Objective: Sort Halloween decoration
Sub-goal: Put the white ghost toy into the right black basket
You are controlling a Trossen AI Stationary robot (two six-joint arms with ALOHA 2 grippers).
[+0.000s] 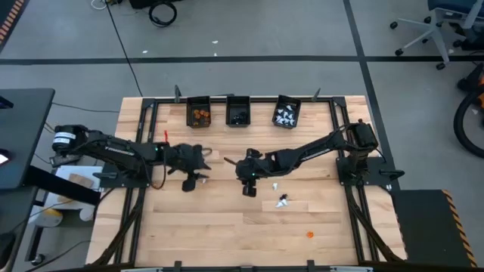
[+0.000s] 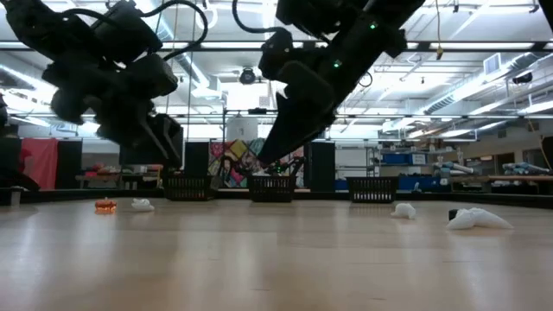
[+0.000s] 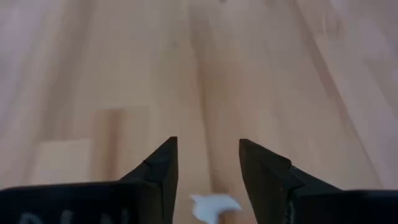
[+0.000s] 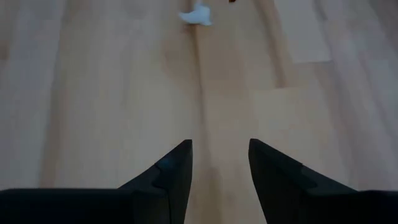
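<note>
The Halloween decoration is small trinkets scattered on the wooden table. A white one (image 3: pixel 214 208) lies on the wood just short of my left gripper (image 3: pixel 208 146), seen between its open fingers, which do not touch it. My left gripper (image 1: pixel 207 165) hovers at mid-table, left of centre. My right gripper (image 4: pixel 221 146) is open over bare wood, near the table's centre (image 1: pixel 236 165), facing the left one. Far ahead of it lies a white trinket (image 4: pixel 197 15). More trinkets lie toward the near right: a white one (image 1: pixel 276 185), a black-and-white one (image 1: pixel 282 200) and an orange one (image 1: pixel 309 234).
Three small black bins stand in a row at the far edge: one with orange pieces (image 1: pixel 199 112), one with black pieces (image 1: pixel 238 112), one with white pieces (image 1: pixel 286 112). The two grippers are close together, tips toward each other. Bare wood lies along the near edge.
</note>
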